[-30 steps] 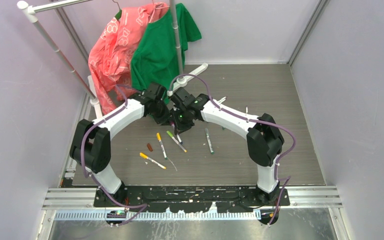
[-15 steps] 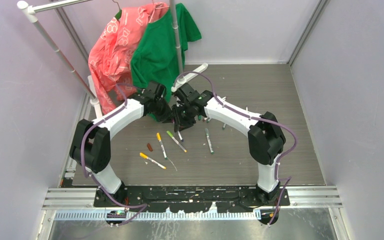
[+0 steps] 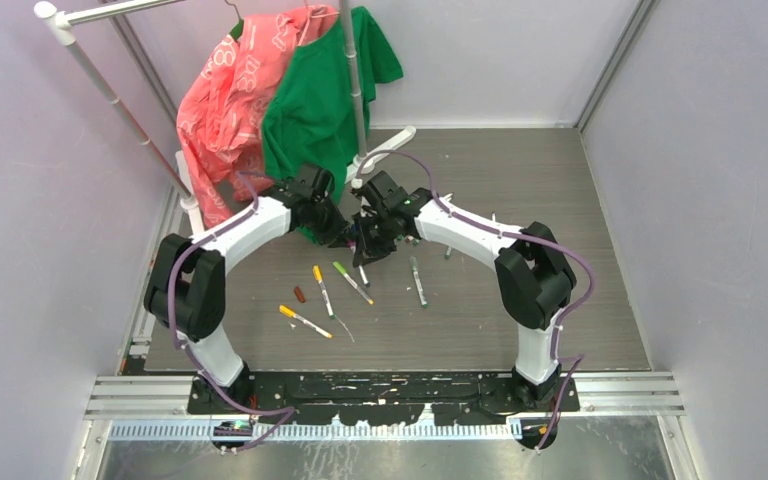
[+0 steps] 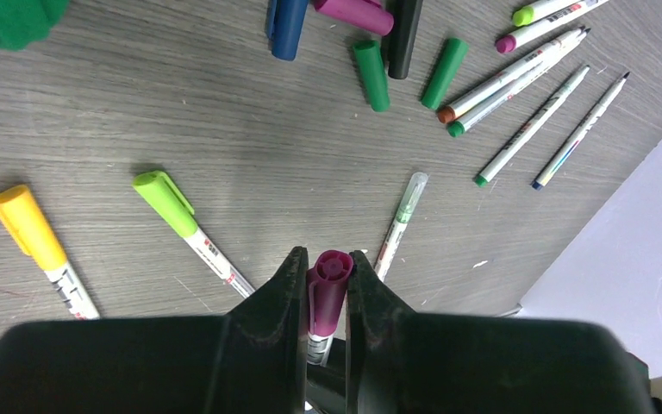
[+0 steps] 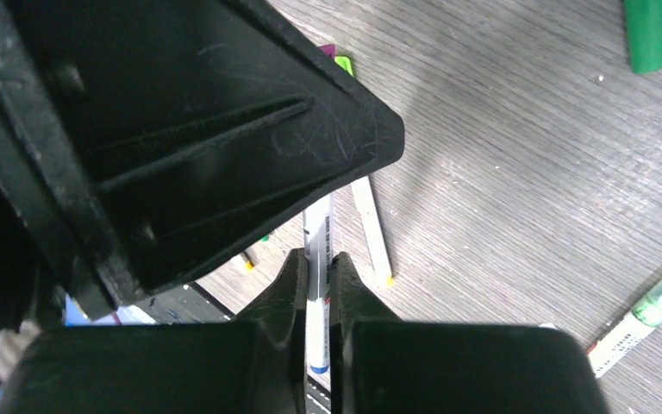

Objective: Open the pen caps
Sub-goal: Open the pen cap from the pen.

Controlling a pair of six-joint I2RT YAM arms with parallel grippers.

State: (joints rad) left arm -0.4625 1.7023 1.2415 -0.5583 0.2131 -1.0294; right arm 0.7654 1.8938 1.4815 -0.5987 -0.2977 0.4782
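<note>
Grey table [image 3: 560, 190], midway between near and far edges | left gripper [image 4: 326, 259] pinches magenta cap [image 4: 327, 297] | right gripper [image 5: 315, 259], re-closed, now nips pen barrel [image 5: 316, 228] | pull-apart likely next.

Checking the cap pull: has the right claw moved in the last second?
Barely. The right claw stayed in nearly the same place.

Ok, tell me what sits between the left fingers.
A magenta pen cap, on its pen, is clamped between the left fingers; the left wrist view shows it.
</note>
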